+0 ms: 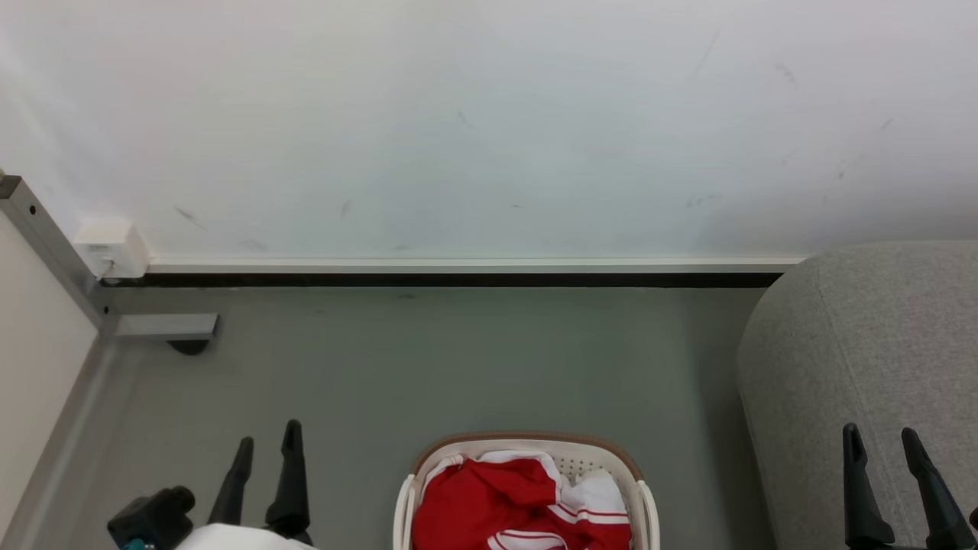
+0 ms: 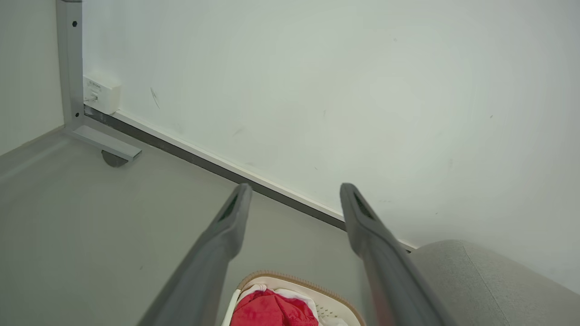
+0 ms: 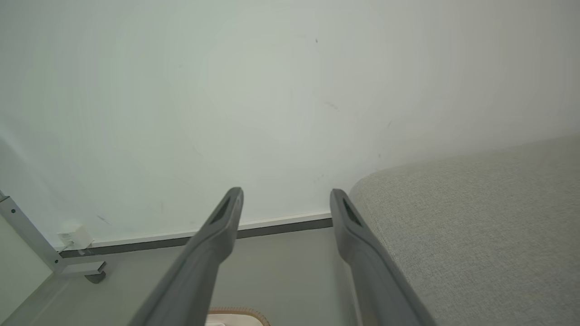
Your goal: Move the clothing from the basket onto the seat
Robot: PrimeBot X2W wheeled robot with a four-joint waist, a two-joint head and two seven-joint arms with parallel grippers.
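Left claw (image 1: 269, 433), right claw (image 1: 879, 430) each agape; bare floor (image 1: 458, 367) between basket (image 1: 527, 438), wall (image 1: 489, 137), seat (image 1: 863, 336) edge.

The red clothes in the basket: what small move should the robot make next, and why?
Probably lower the left gripper toward the clothing in the basket. Both grippers stand open and empty, the left looks nearer, and the right gripper hangs by the seat.

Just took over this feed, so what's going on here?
Nothing is being handled yet. The red and white clothing lies piled in the basket on the floor, straight ahead of the robot. The left gripper and right gripper are both open and empty, clear of the basket. The grey seat stands to the basket's right, with no garment on its visible part.
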